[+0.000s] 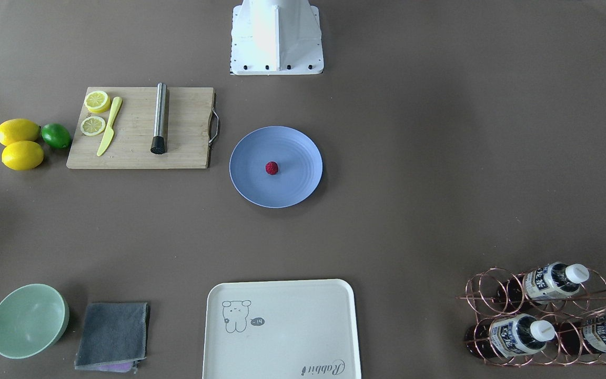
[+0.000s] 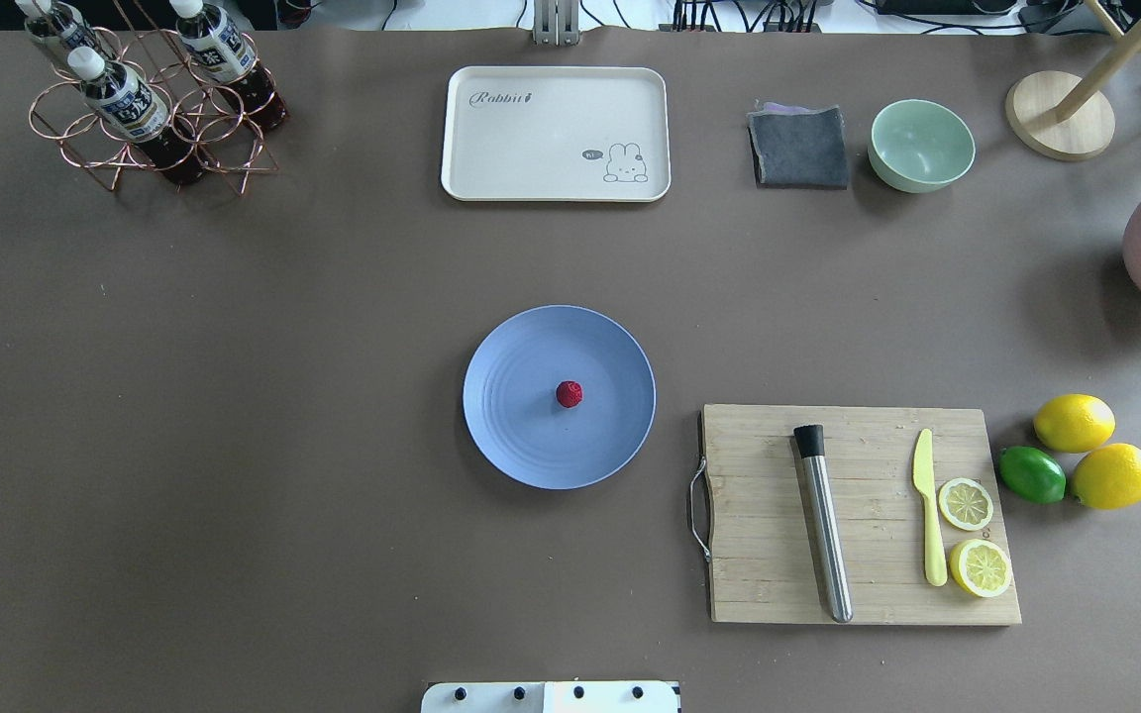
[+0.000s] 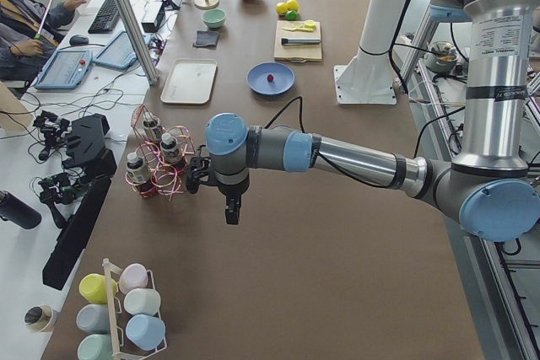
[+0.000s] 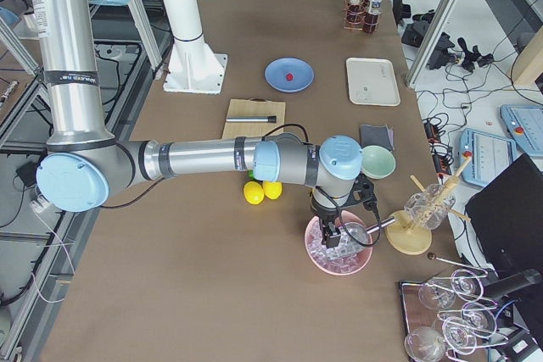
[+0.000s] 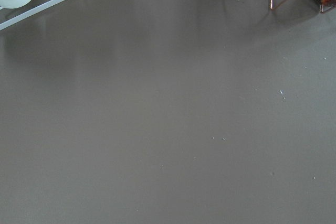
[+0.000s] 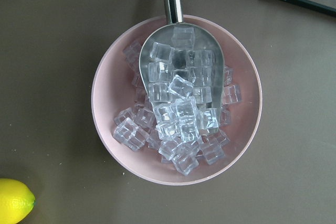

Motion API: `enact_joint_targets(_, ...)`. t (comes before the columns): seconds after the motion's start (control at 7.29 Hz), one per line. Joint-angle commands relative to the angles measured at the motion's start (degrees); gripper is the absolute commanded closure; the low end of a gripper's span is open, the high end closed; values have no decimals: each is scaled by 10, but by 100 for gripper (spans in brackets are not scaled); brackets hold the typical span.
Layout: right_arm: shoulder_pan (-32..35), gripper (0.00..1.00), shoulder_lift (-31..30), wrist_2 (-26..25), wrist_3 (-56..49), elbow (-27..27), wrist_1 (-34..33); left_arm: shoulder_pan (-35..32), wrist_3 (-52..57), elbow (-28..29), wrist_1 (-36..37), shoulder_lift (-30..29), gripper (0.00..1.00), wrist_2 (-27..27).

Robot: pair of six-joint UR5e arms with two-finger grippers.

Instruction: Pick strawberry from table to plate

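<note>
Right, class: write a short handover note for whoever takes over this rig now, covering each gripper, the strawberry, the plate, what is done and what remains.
Left gripper: hangs over bare table beside the copper bottle rack; open or shut cannot be told.
Right gripper: over the pink bowl of ice cubes; state cannot be told either.
Strawberry: lies near the middle of the blue plate, with no gripper near it.
Done: the strawberry is on the plate.
Left: nothing evident.
</note>
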Motion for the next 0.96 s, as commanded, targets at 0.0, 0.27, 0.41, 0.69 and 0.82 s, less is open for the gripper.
enact_joint_targets(0.0,1,0,-5,0,9,5,1,0,1,0,0,1,3,-3)
enact_joint_targets(0.27,1,0,-5,1,9,6,1,-1,2,-24,-3,4,3,-2)
enact_joint_targets(0.41,1,0,-5,4,9,10,1,-1,2,-46,-4,25,3,-1)
enact_joint_targets(0.69,0,0,-4,5,9,12,1,-2,2,-51,-3,33,3,3)
enact_joint_targets(0.82,-7,0,-4,5,11,14,1,-2,2,-56,-4,34,3,2)
